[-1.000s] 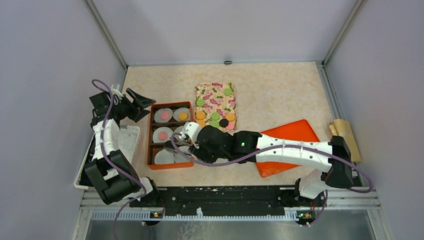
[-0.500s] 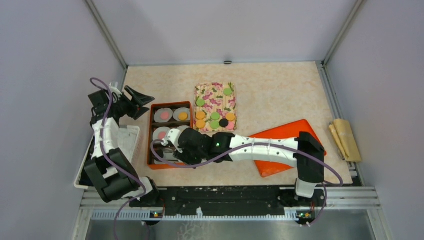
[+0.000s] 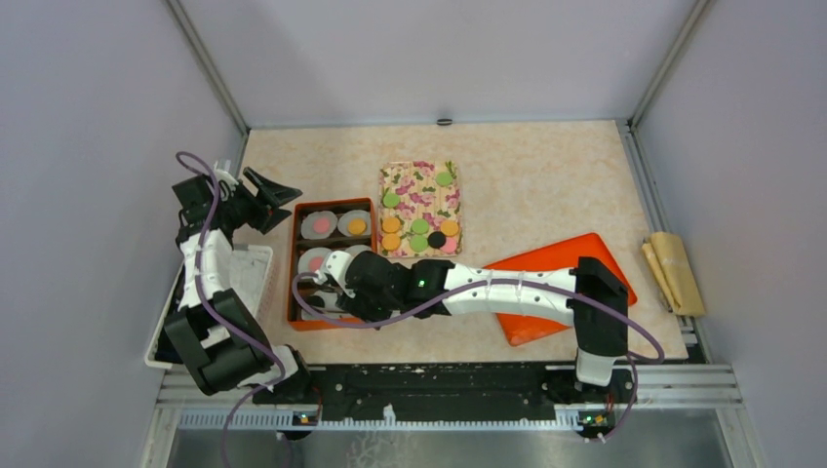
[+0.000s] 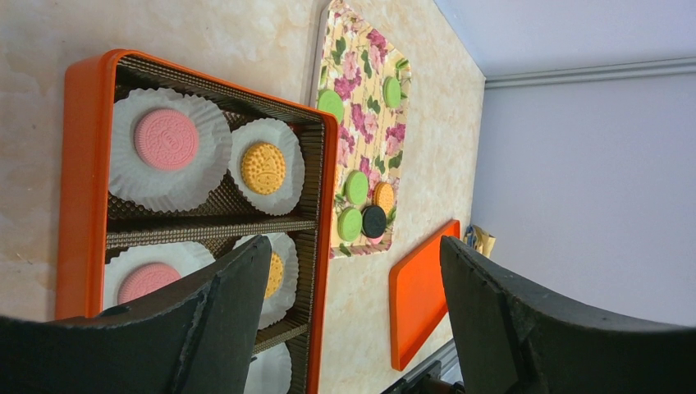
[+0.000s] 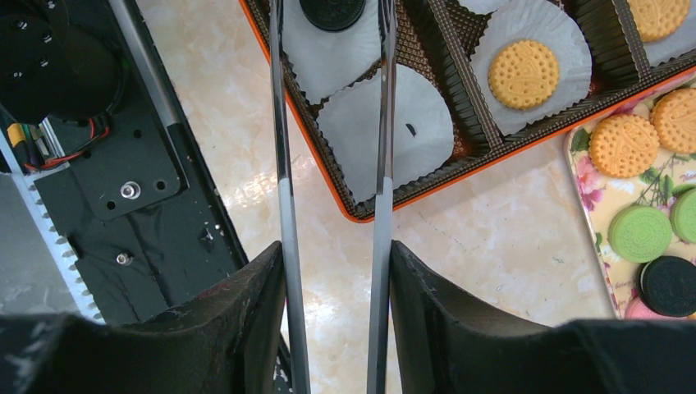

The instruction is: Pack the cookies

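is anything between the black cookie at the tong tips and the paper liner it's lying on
Nothing visible. The black cookie sits between the open tips of the tongs held by the right gripper, directly on a white liner in the orange box.

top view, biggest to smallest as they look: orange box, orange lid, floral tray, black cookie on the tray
1. orange box and orange lid: look alike, unranked, since the right arm hides part of the lid
2. floral tray
3. black cookie

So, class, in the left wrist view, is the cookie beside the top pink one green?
No, the cookie beside that pink cookie is orange, sitting on its own white liner.
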